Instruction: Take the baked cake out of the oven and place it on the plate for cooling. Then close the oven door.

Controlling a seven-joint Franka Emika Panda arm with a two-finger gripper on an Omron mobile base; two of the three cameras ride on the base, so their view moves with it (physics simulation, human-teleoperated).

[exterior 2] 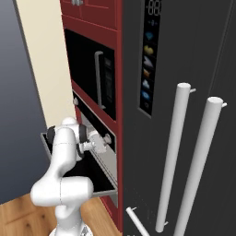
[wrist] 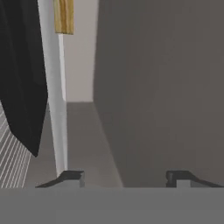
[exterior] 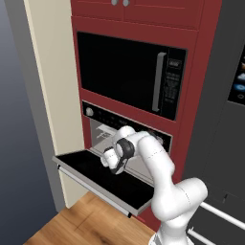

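So far only the opening is done: the oven door lies dropped flat, its long axis running sideways below the oven, handle edge toward the robot. The fingers stand apart holding nothing inside the cavity; no cake visible yet.

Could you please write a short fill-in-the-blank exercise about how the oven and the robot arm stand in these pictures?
1. The oven door hangs ____, lying nearly flat.
2. The gripper sits above the ____ door.
3. The microwave is mounted ____ the oven.
4. The microwave's door is ____.

Missing words: open; oven; above; shut
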